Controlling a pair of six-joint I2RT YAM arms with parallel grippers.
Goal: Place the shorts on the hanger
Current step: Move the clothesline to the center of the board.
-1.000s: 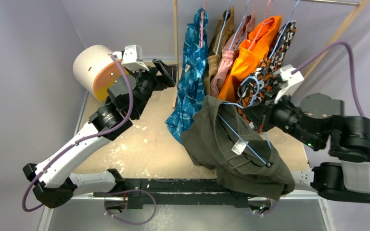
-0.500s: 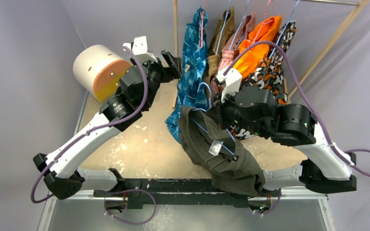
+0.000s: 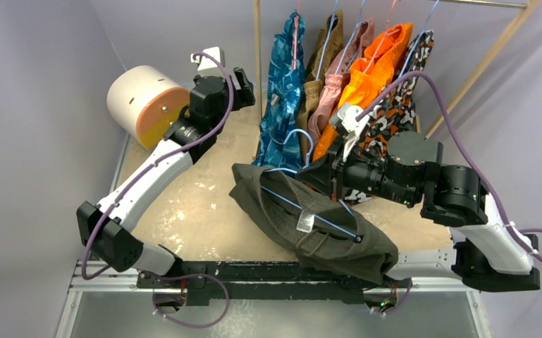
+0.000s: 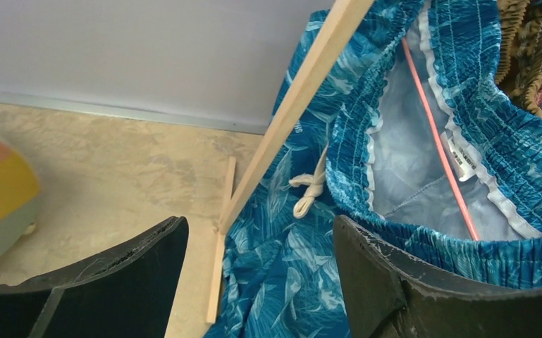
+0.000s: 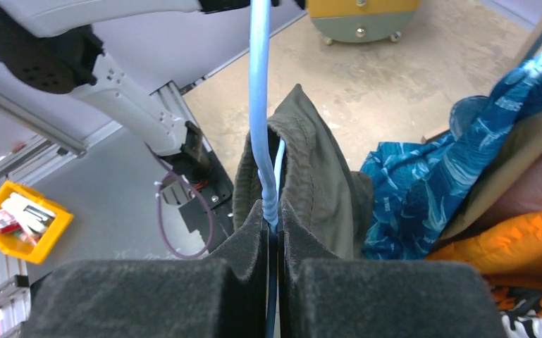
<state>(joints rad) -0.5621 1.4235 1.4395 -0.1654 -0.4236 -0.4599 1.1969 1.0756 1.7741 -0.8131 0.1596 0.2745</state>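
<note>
Reaching across leftward, right tool (image 5: 273, 217) pinches hanger (image 5: 259, 105) draped with shorts (image 3: 338, 250).

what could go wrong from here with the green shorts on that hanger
1. The shorts are bunched toward the near end of the hanger, so they may slide off.
2. The right gripper pinches only the thin wire neck, so the load could swivel between its pads.
3. The hook may snag the blue patterned shorts hanging right beside it.

Matt olive cloth shorts (image 3: 268, 211), thin glossy wire hanger (image 5: 259, 105) — bare wood rack pole (image 4: 294, 105)
</note>
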